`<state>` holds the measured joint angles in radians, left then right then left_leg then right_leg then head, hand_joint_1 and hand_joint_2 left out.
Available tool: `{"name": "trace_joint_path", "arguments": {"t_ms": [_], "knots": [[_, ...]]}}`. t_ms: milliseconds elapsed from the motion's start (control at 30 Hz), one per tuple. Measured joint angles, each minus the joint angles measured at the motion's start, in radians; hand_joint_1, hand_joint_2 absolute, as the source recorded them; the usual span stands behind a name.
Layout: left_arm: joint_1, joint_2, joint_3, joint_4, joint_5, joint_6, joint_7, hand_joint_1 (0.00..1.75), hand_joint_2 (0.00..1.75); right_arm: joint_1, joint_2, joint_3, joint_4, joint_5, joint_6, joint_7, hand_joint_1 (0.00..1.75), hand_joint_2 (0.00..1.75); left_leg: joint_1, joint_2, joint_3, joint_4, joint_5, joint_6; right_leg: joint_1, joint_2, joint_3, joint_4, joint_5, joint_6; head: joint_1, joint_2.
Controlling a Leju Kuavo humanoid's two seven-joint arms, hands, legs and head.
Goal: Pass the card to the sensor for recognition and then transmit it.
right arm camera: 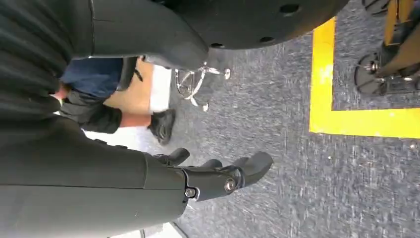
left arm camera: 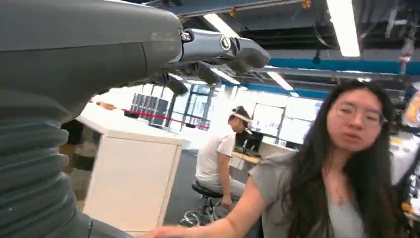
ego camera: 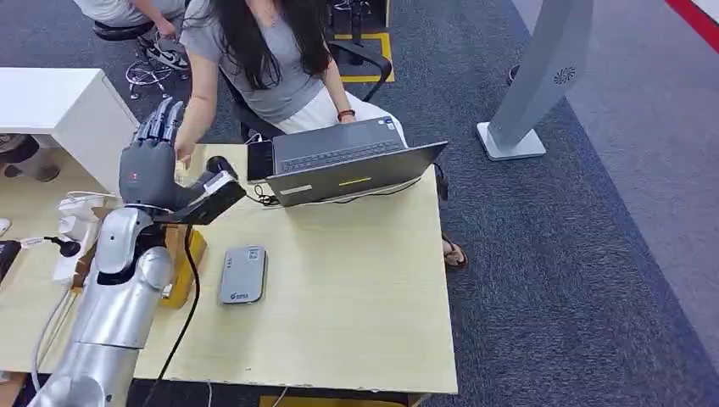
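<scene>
- Left hand (ego camera: 151,165): we log it raised above the table's (ego camera: 356,288) far left corner, fingers straight and apart, holding nothing we can see.
- Right hand (right arm camera: 218,176): hanging over grey carpet, fingers loosely spread, empty.
- Sensor (ego camera: 243,274): grey reader lying flat on the table, near the left arm.
- Card: at the person's fingertips, by the left hand's palm.
- Person (ego camera: 263,59): seated behind the laptop (ego camera: 348,165), one hand (ego camera: 183,159) reaching to the left hand.
</scene>
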<state>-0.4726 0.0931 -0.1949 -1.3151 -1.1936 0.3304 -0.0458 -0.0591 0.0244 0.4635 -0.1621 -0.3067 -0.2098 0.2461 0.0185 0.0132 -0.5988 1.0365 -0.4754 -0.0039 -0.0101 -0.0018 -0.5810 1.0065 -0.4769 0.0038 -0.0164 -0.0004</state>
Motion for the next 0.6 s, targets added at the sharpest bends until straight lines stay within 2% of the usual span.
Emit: {"name": "trace_joint_path", "arguments": {"t_ms": [267,500,600], "knots": [[0.253,0.003,-0.016,-0.273,0.037,0.092,-0.081,0.0,1.75,0.007,0.002,-0.03,0.0,-0.045,-0.021,0.003,0.0,1.75,0.001,0.0,0.0,0.0,-0.001,0.0,0.0,0.0,0.0,0.0,-0.002,-0.001,-0.001,0.0],[0.571,0.046,-0.018,-0.488,-0.002,0.214,-0.153,0.0,1.75,0.018,0.011,-0.078,0.0,-0.104,-0.059,0.011,0.0,1.75,0.001,0.0,0.0,-0.001,-0.003,-0.001,0.0,0.0,0.001,0.0,-0.006,0.0,-0.001,0.0],[0.69,0.073,-0.018,-0.541,-0.038,0.206,-0.124,0.0,1.75,0.021,0.016,-0.096,0.0,-0.118,-0.07,0.011,0.0,1.75,0.001,0.0,0.0,-0.001,-0.004,0.0,0.0,0.0,0.001,0.0,-0.006,0.0,-0.002,0.0]]}}
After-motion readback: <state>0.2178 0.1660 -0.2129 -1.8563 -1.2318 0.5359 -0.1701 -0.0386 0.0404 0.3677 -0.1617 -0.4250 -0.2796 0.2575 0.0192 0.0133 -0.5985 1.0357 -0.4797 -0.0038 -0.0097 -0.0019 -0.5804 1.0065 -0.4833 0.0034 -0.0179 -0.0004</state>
